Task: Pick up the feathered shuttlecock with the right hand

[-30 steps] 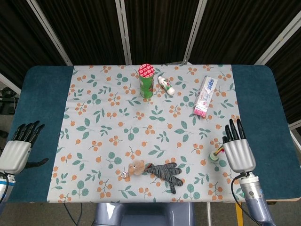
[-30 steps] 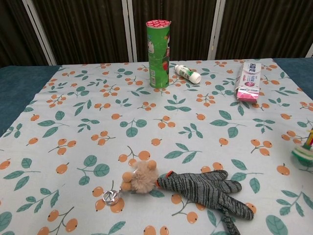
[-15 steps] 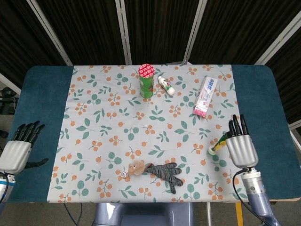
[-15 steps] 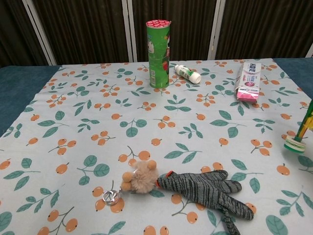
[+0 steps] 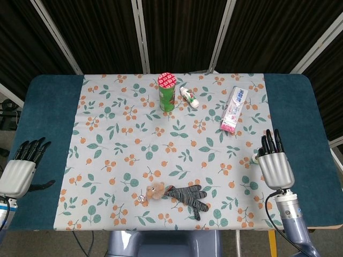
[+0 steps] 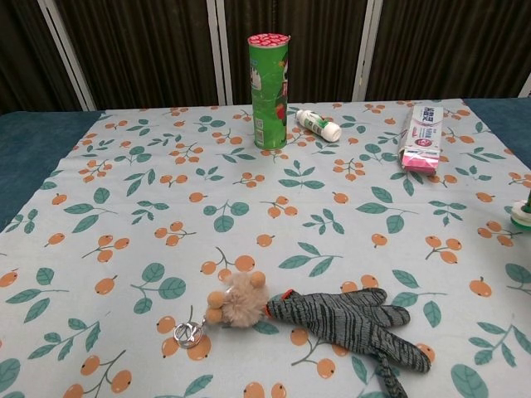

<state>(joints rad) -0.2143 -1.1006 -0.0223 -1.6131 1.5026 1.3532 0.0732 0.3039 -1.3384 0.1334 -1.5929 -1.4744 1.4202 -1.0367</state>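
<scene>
- Near table edge: striped grey glove (image 5: 188, 195) lies flat on the floral tablecloth (image 5: 123, 134), fingers pointing right in the chest view.
- Plush keychain (image 6: 236, 300), tan and fluffy with a metal ring on its left, sits touching the glove's cuff end.
- Left hand (image 5: 20, 168) hangs off the left side, over the blue table (image 5: 45, 112) edge, back of hand toward the head camera. Fingers extended, slightly apart, thumb out to the side; holds nothing. Seen in the head view only.
- Right hand (image 5: 274, 166) at the right side of the cloth, back toward the head camera, dark fingers pointing away from the robot and close together.
- Feathered shuttlecock (image 6: 522, 216): only a small part shows. In the chest view, its white and green base sits at the right frame edge, above the cloth. In the head view a small pale-green bit peeks out at the left side of the right hand, at the thumb side. It appears held there; the grip itself is hidden behind the hand.
- Mid-far right: toothpaste box (image 5: 235, 108), white and pink, lying flat, angled.
- Far centre: small white bottle (image 5: 189, 97) on its side, just right of the can.
- Green snack can (image 5: 166, 91), upright, red patterned lid.
</scene>
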